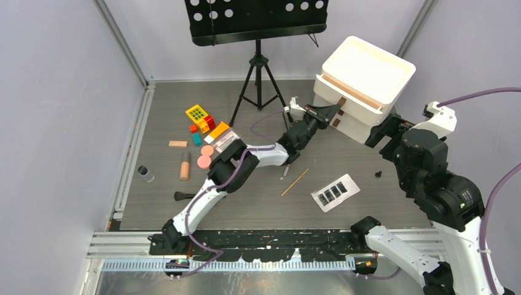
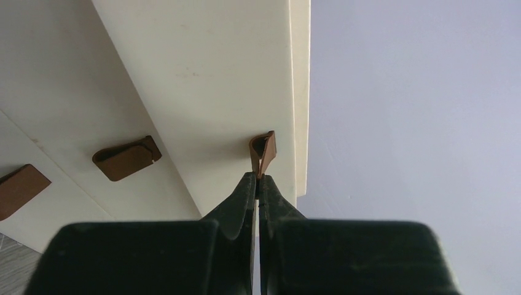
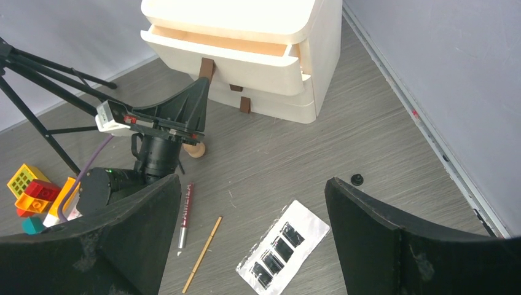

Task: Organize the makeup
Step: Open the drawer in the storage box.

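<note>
My left gripper (image 2: 258,184) is clamped on the drawer box's (image 1: 362,92) top pull tab (image 2: 263,152), drawer partly out. Right gripper (image 3: 252,203) stands wide, empty. Makeup (image 1: 335,192) lies before the box; none seen stowed.

Seen from above, the white drawer box (image 1: 362,92) fills one o'clock and the tripod (image 1: 258,86) twelve. The left arm (image 1: 246,161) bars the middle slantwise from seven o'clock to the box, its left gripper (image 2: 258,179) pinched on the top drawer's brown tab (image 2: 263,150). Bare floor lies open at three o'clock between the box and the white palette (image 1: 335,192), and at ten o'clock beyond the toy blocks (image 1: 201,120).
</note>
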